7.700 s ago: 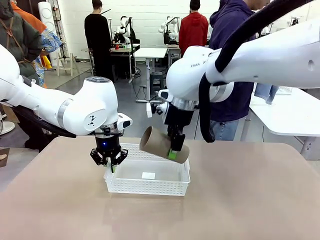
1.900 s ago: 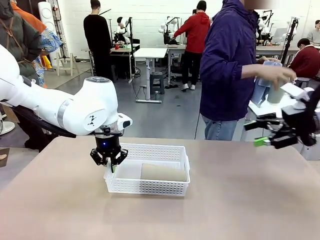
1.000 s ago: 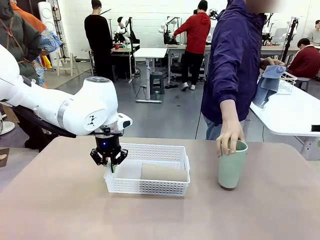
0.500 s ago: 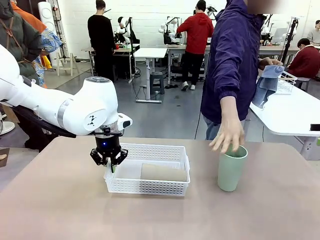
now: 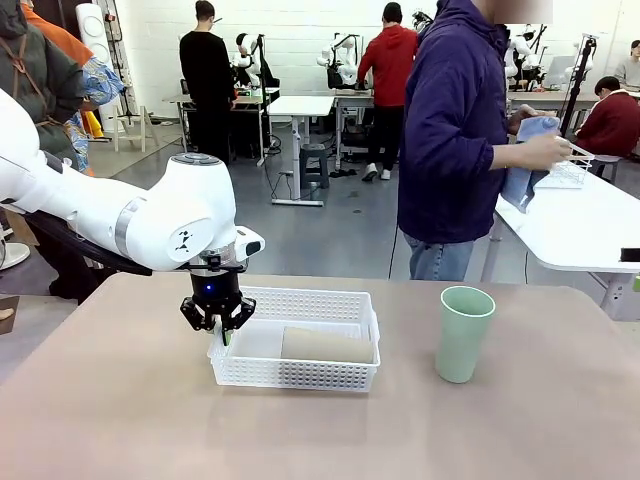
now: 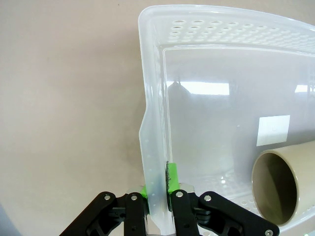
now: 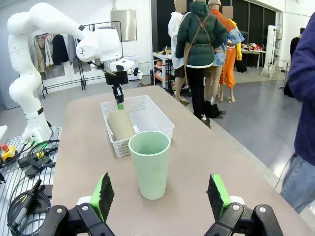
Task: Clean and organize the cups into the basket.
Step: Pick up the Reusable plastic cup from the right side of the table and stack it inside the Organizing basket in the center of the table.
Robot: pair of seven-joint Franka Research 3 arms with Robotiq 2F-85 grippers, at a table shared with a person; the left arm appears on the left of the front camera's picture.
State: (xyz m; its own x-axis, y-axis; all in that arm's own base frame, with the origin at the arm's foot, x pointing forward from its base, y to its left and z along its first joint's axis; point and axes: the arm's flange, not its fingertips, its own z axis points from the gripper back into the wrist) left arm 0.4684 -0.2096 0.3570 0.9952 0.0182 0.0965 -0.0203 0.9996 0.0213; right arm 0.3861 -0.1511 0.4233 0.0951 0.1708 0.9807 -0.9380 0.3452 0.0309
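A white lattice basket (image 5: 295,372) sits at the table's middle, and a tan cup (image 5: 327,345) lies on its side inside it. My left gripper (image 5: 217,322) is shut on the basket's left rim; the left wrist view has the wall (image 6: 152,142) pinched between the green pads (image 6: 170,178), with the tan cup's mouth (image 6: 281,187) at the right. A mint green cup (image 5: 463,333) stands upright on the table right of the basket. In the right wrist view my right gripper (image 7: 160,196) is open, its fingers either side of the green cup (image 7: 149,163), short of it.
A person in a dark jacket (image 5: 455,130) stands at the far edge, turned toward a side table (image 5: 575,225) with a blue cloth (image 5: 527,170) in hand. Bare tabletop (image 5: 300,435) lies in front of the basket.
The person set the green cup on the table, let go and drew the hand back toward the side table. My left gripper and the basket have stayed put.
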